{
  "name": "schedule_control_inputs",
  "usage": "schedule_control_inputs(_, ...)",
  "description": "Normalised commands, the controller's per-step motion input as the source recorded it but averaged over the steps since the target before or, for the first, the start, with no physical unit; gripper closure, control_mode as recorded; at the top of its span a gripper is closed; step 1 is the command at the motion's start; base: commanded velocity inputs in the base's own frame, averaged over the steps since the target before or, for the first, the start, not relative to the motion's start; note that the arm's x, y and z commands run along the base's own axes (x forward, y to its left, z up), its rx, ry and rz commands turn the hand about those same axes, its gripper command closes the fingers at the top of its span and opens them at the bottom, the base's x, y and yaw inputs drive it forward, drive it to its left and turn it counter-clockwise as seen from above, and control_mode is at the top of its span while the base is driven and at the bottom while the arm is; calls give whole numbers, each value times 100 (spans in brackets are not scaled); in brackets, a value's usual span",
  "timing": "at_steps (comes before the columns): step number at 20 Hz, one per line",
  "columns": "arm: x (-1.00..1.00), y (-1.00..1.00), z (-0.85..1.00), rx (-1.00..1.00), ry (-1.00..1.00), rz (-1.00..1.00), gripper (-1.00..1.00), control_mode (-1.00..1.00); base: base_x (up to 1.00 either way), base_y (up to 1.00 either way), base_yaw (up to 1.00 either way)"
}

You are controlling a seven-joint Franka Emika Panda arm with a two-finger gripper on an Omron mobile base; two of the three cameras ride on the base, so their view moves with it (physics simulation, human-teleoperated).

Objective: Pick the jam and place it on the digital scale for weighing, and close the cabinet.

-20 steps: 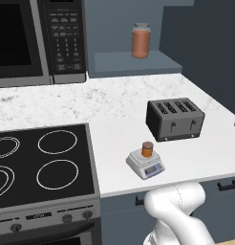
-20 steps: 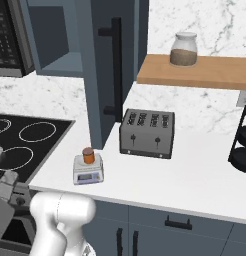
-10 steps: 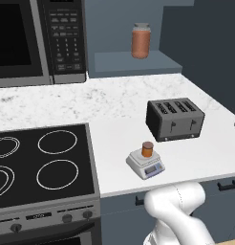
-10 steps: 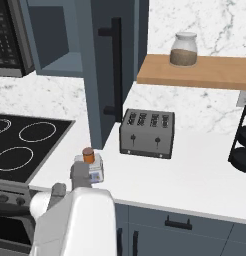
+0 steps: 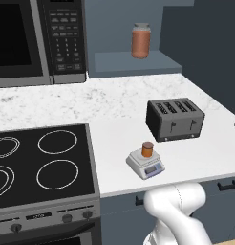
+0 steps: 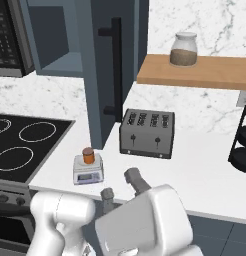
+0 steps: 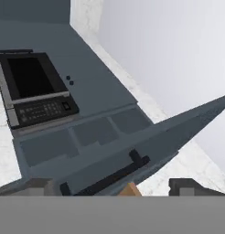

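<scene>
Sitting on digital scale [image 5: 145,165], white counter [image 5: 119,110]: jam [image 5: 147,149]; jaws spread, empty.

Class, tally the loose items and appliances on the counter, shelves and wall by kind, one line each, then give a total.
Jars: 3 (jam, orange jar, glass jar)
Scale: 1
Toaster: 1
Microwave: 1
Tiered rack: 1
Total: 7

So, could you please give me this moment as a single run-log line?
jam: on digital scale | cabinet: door open | gripper: open, empty, facing cabinet handle | next: close cabinet
</scene>
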Motion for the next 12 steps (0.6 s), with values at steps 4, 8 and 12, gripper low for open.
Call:
schedule_control_inputs(4,100,22,-43,21,-24,7,-100,-100,0,0,0)
schedule_control_inputs(8,100,39,-9,16,-32,11,-100,-100,0,0,0)
schedule_control_inputs(12,100,30,-9,19,-28,13,-100,-100,0,0,0)
